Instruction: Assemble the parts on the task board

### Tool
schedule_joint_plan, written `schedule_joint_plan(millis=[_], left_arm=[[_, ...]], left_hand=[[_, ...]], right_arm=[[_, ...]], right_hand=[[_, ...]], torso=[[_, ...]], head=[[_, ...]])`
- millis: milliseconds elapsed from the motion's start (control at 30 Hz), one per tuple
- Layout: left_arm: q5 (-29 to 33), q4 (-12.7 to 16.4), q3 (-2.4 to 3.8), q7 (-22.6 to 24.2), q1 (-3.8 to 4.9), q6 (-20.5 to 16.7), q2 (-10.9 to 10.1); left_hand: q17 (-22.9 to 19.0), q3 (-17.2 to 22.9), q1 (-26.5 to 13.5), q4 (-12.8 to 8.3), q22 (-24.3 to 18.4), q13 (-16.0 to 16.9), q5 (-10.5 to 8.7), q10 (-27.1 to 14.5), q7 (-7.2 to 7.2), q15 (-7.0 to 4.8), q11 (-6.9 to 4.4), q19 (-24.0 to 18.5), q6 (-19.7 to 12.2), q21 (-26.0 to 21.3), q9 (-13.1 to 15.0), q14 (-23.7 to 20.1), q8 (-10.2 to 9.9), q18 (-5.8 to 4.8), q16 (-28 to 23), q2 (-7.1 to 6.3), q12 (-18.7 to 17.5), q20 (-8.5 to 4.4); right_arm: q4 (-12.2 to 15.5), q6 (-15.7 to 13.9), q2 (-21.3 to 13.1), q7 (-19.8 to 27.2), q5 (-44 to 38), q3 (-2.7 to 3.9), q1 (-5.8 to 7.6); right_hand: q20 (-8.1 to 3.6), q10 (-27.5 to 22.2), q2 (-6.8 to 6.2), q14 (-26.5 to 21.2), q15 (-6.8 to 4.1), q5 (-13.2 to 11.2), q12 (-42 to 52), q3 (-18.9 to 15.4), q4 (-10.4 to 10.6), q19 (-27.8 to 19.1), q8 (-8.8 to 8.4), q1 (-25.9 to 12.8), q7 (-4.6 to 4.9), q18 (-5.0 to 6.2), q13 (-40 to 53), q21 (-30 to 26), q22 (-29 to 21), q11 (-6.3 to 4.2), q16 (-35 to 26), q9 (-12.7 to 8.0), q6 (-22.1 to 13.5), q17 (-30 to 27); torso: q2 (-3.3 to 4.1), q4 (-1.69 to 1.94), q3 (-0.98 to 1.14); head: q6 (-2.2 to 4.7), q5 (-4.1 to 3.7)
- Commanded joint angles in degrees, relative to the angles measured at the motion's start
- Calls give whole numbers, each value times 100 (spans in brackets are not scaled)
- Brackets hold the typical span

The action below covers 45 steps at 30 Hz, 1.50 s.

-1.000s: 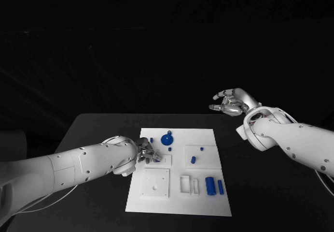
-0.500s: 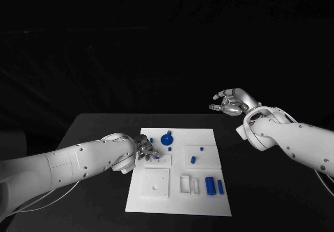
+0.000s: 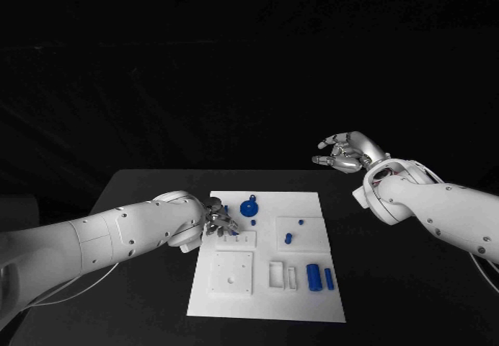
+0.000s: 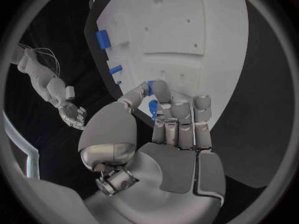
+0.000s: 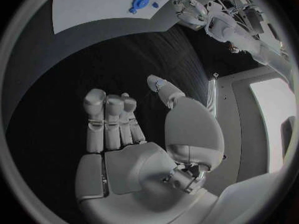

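At the centre of the black table (image 3: 135, 194) lies the white task board (image 3: 265, 295), long side running from twelve to six o'clock. Toward ten o'clock on the board, the left hand (image 3: 221, 225) rests over the board's far-left part, its fingers (image 4: 163, 95) curled inward; the left wrist view shows a small blue part (image 4: 152, 109) pinched between the thumb and the fingertips, just above the white surface. Just beyond that hand, toward twelve o'clock, a round blue part (image 3: 249, 208) with a thin stem sits on the board. Near the board's middle, toward two o'clock from centre, two small blue parts (image 3: 288, 237) lie close together. Down at about five o'clock, two blue cylinders (image 3: 314, 276) lie side by side, beside a white rectangular recess (image 3: 277, 274). A raised white square block (image 3: 233, 272) with small holes occupies the seven o'clock portion of the board.

Well apart from the board, off past its two o'clock corner, the right hand (image 3: 344, 153) is raised above the table's far edge. Its fingers (image 5: 106, 114) are loosely bent yet apart, the thumb standing off to one side, and nothing lies in its palm.
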Motion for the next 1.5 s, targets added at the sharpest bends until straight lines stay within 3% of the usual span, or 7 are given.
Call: schedule_joint_plan(millis=[33, 200, 500, 900, 933, 967, 1500], left_arm=[[-263, -57, 9, -190, 47, 562, 72], [-455, -103, 11, -368, 112, 735, 125], [-609, -70, 10, -473, 149, 871, 179], [-645, -34, 7, -593, 155, 960, 242], [-646, -38, 7, -595, 155, 948, 246], [-650, -42, 7, -597, 155, 953, 250], [-773, -96, -4, -587, 154, 1035, 314]], left_hand=[[-9, 424, 339, -458, -12, -8, 68, 32, -2, -110, -11, 2, -5, 14, 40, 85, 35, -17, 22, 389, 17, -909], [-31, 420, 295, -444, -34, -15, 54, -5, -4, -115, -15, 3, -42, 25, 172, 68, 75, -21, -2, 463, 12, -909], [-128, 423, 96, -370, -111, 84, 32, -263, 4, -105, -14, -74, -389, 74, 1085, -2, 331, -31, -10, 739, 218, -917], [-185, 507, -225, -256, -169, 197, -17, -544, 25, -81, 18, -181, -678, 138, 2005, -100, 480, -40, 51, 1092, 517, -916], [-195, 792, -130, -160, -189, 204, -366, -572, 17, -86, 13, -186, -693, 133, 2101, -107, 476, -27, 56, 972, 554, -924], [-204, 994, -107, -65, -197, 206, -462, -585, 18, -87, 10, -176, -693, 153, 2179, -102, 465, -31, 68, 889, 589, -924], [-212, 1172, -102, -132, -203, 205, -424, -583, 5, -103, -4, -164, -659, 233, 2341, -72, 403, -17, 130, 811, 685, -937]], right_arm=[[-4, 78, 15, 26, -9, 3, -2], [-12, 82, 27, 27, -9, 3, -5], [-25, 84, 40, 26, -9, 3, -15], [-21, 85, 42, 25, -9, 3, -15], [-22, 86, 41, 25, -9, 3, -15], [-21, 85, 41, 25, -9, 3, -15], [-26, 85, 55, 26, -9, 3, -16]], right_hand=[[-15, -41, 25, 28, -27, 34, 34, -32, 7, 34, 12, -41, 27, 752, -7, -33, 8, 15, -28, -6, 40, -8], [-15, -41, 25, 29, -27, 37, 36, -33, 7, 35, 11, -40, 27, 752, -8, -33, 9, 16, -27, -7, 37, -8], [-16, -40, 25, 30, -26, 39, 38, -33, 6, 36, 8, -39, 28, 752, -10, -33, 9, 16, -27, -8, 33, -7], [-17, -40, 27, 31, -26, 41, 41, -33, 5, 38, 7, -36, 28, 752, -13, -33, 11, 17, -26, -9, 31, -7], [-17, -40, 27, 32, -26, 41, 41, -33, 5, 38, 7, -36, 28, 752, -13, -33, 11, 17, -26, -9, 30, -7], [-17, -40, 27, 32, -26, 41, 42, -33, 5, 39, 7, -36, 28, 752, -13, -33, 11, 17, -26, -9, 30, -7], [-18, -40, 29, 34, -25, 43, 47, -34, 3, 41, 7, -31, 29, 752, -18, -34, 13, 17, -25, -10, 30, -6]], torso=[[3, 6, 0], [0, -1, 2], [-1, 4, 5], [-3, 8, 5], [0, 7, 4], [0, 7, 3], [-1, 7, 3]], head=[[-17, -6], [-17, 2], [-37, -1], [-30, -5], [-26, -5], [-27, -5], [-59, -1]])
